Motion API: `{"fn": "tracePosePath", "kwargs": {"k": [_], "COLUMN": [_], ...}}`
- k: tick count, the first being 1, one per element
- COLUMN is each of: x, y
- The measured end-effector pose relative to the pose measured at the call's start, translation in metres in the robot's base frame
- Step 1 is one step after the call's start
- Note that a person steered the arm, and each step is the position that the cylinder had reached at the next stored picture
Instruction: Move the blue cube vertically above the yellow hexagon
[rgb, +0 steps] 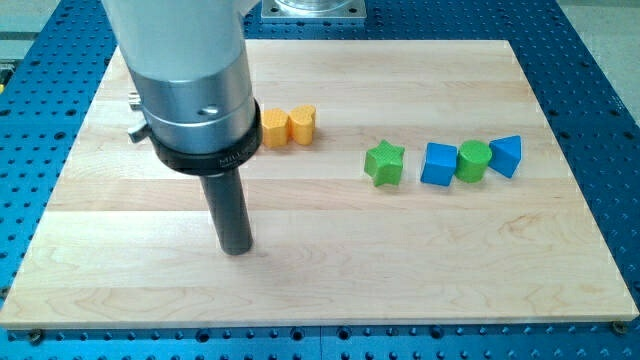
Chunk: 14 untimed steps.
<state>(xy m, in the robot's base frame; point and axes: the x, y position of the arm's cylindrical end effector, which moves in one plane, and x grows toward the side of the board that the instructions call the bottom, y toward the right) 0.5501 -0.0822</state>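
Rod-end my tip (237, 250) grips nothing, open board (400, 260) around | blue cube (439, 164) right | yellow hexagon (277, 128) above

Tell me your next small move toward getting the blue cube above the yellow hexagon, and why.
Probably slide my tip toward the view's right, passing below the green star. The blue cube sits far right, touching the green cylinder; the yellow hexagon lies upper left.
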Motion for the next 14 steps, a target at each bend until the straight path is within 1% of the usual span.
{"fn": "tracePosePath", "kwargs": {"k": [1,2,3,4,5,6,7,8,9,10,11,12,13,14], "x": [0.012,0.007,-0.018,-0.046,-0.088,-0.131,-0.201,-0.218,-0.206,-0.243,-0.253,-0.268,-0.282,-0.289], "y": [0.006,0.076,0.158,0.201,0.226,0.233,0.235,0.274,0.308,0.280,0.260,0.257,0.185,0.165]}}
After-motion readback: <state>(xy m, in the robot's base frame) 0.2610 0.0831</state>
